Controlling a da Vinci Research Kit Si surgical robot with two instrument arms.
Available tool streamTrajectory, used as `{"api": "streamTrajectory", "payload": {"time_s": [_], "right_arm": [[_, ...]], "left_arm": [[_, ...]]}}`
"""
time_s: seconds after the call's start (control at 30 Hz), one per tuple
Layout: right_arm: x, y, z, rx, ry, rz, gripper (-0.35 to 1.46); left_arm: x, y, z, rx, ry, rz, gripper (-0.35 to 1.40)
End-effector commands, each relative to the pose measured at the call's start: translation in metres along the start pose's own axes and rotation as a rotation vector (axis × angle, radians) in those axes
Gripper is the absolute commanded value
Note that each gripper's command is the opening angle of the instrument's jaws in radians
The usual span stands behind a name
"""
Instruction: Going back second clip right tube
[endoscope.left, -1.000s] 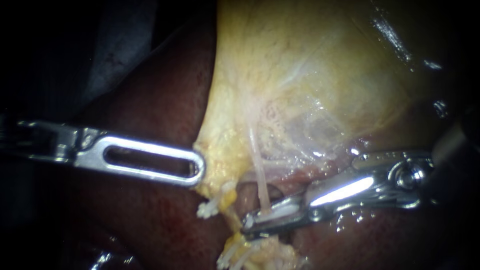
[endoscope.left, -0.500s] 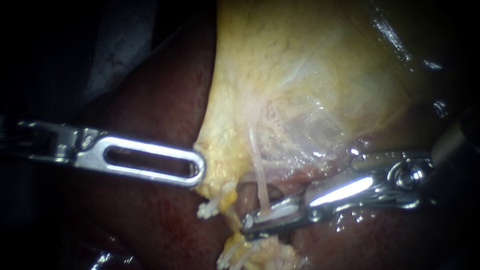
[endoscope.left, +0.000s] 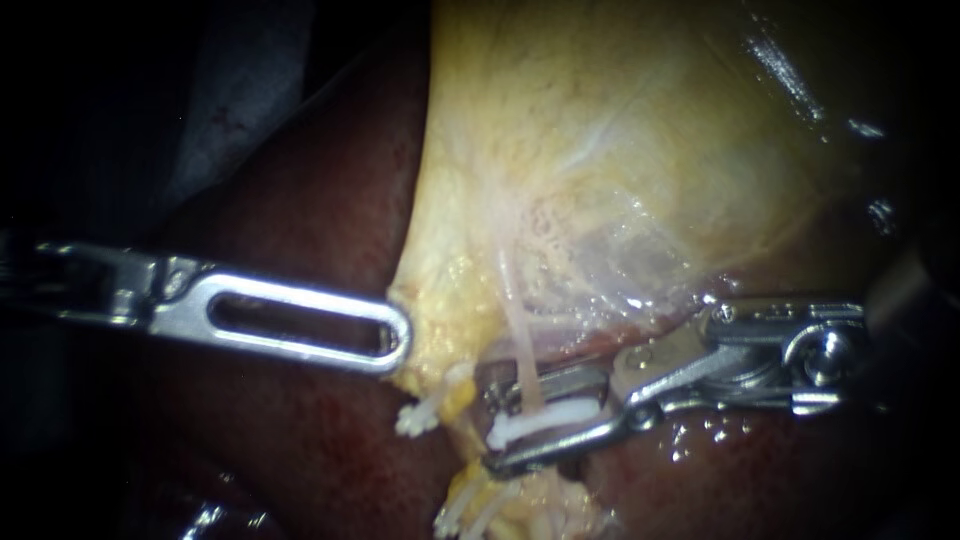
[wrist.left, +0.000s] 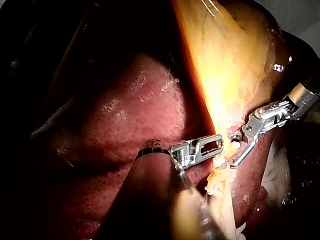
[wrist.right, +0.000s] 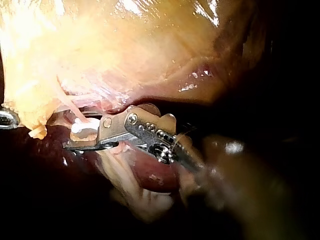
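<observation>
My right instrument (endoscope.left: 492, 422): jaws apart with a clear gap, gripping nothing. The white clip (endoscope.left: 550, 418) lies in that gap along the lower jaw, and the upper jaw is off it. A thin pale tube (endoscope.left: 522, 350) drops from the gallbladder (endoscope.left: 620, 150) straight into the clip, which sits across it. Can't tell if this is the right tube, since only one shows clearly. The right wrist view agrees: the clip is between the open jaws, just beside the yellow tissue edge.

My left instrument (endoscope.left: 398, 340): slotted jaw seen flat-on, tip on the gallbladder's lower corner. The left wrist view shows both jaws together on that yellow edge, so it is clamped on the gallbladder. It is apart from the clip, with the tissue corner between them.

Surface:
- The liver (endoscope.left: 300, 430) is dark red and wet and lies under both instruments. The left wrist view shows fine pebbled texture with glints.
- The gallbladder is yellow and glossy, with thin whitish strands fanning toward the tube.
- There are wet glints on the liver just beside the right instrument's hinge.
- Pale frayed bits (endoscope.left: 412, 420) hang off the gallbladder's corner, with more near the lower jaw.

Room: black around the lit patch. A grey sheet (endoscope.left: 240, 90) shows behind the liver, upper left in the endoscope view.
</observation>
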Motion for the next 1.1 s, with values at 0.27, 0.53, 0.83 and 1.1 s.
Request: {"api": "streamTrajectory", "payload": {"time_s": [0.27, 0.53, 0.83, 1.1], "right_arm": [[0.0006, -0.0003, -0.0012, -0.009, 0.009, -0.016, 0.48], [0.0019, -0.0011, -0.0044, -0.028, 0.028, -0.043, 0.48], [0.0025, -0.0021, -0.0084, -0.052, 0.045, -0.079, 0.51], [0.0035, -0.0026, -0.0105, -0.100, 0.071, -0.150, 0.60]], "left_arm": [[0.0000, 0.0000, 0.0000, 0.000, 0.000, 0.000, -0.35], [0.0001, 0.0000, 0.0001, -0.001, -0.001, 0.000, -0.35], [0.0002, 0.0001, 0.0002, -0.001, -0.001, 0.001, -0.35], [0.0002, 0.0001, 0.0002, -0.002, -0.001, 0.001, -0.35]]}}
